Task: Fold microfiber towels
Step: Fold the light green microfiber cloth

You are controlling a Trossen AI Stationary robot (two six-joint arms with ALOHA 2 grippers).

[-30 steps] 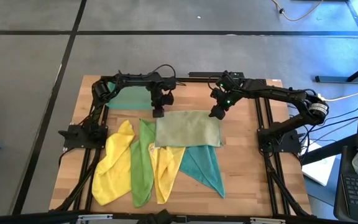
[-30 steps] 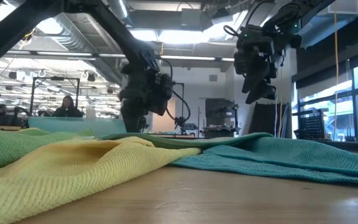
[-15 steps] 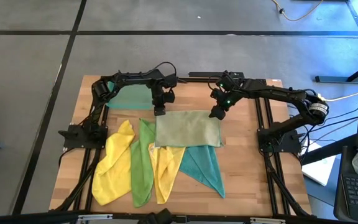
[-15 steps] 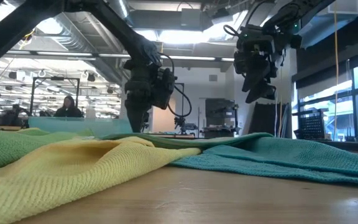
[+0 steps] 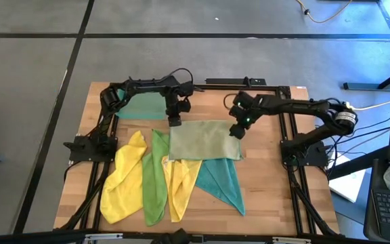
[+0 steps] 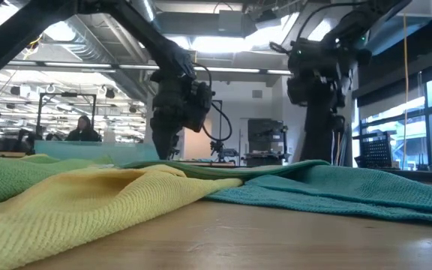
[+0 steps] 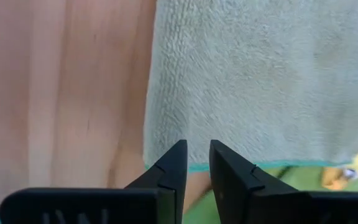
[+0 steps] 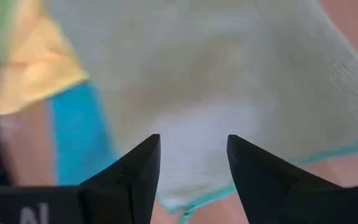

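Observation:
The pale olive towel [image 5: 205, 140] lies flat and folded at the table's middle, resting on the teal towel [image 5: 222, 179] and on one yellow towel [image 5: 180, 186]. A bright green towel [image 5: 156, 179] and a second yellow towel [image 5: 124, 179] lie to the left. My left gripper [image 5: 175, 122] hovers over the olive towel's far left corner [image 7: 151, 158], with a narrow gap between its fingers and the flat cloth showing through it. My right gripper [image 5: 236, 133] stands open over the far right corner, its fingers [image 8: 135, 168] well above the cloth [image 8: 191, 202].
A translucent teal tray [image 5: 139, 106] sits at the far left, behind the left arm. Bare wood [image 5: 269, 176] lies to the right of the towels. The frame rails [image 5: 286, 135] run along both sides of the table.
My right gripper has come down and a little toward the table's near edge, from above the table to just over the olive towel's far right corner. The towels lie as before.

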